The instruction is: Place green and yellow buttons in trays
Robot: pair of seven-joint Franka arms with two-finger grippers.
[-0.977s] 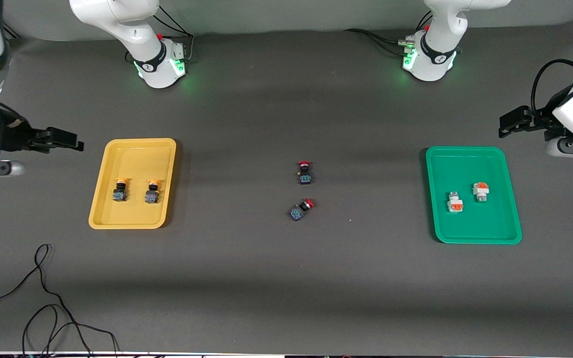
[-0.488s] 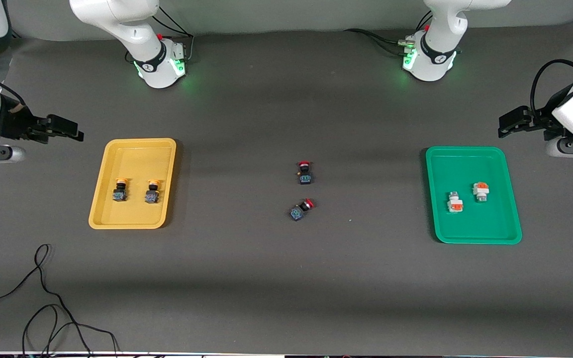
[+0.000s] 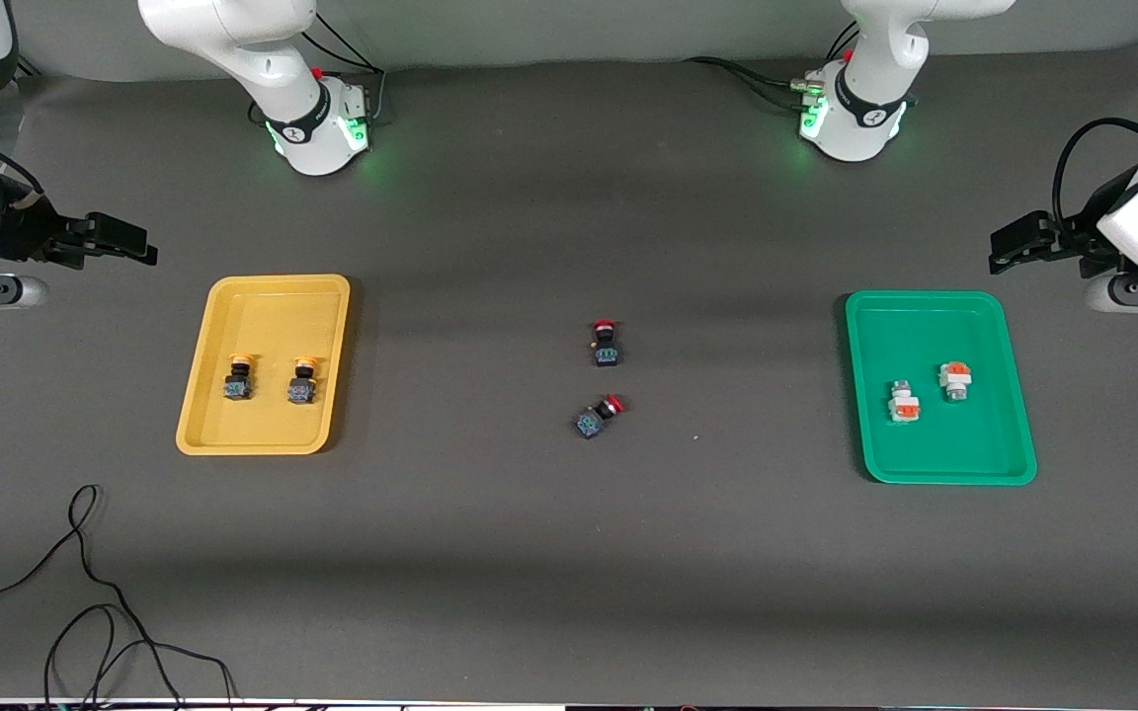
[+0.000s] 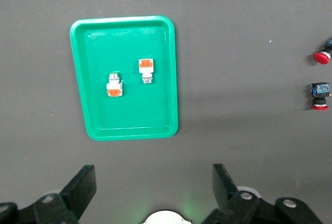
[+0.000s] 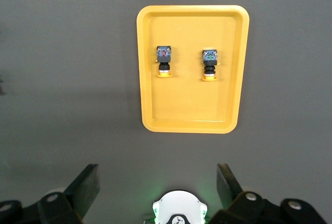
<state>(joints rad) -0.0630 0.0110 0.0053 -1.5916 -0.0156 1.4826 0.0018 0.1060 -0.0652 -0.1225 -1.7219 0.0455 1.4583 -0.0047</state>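
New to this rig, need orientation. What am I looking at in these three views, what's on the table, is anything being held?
Two white robot arms stand at a dark table. The wide picture comes from a high camera facing them; the other two come from cameras on each arm's wrist, looking down.

The left gripper is up in the air by the green tray, at the left arm's end. The right gripper is up near the yellow tray. Both are open and hold nothing.

The yellow tray holds two yellow-capped buttons. The green tray holds two white buttons with orange blocks. Two red-capped buttons lie on the bare table between the trays. A loose black cable lies near the front camera.
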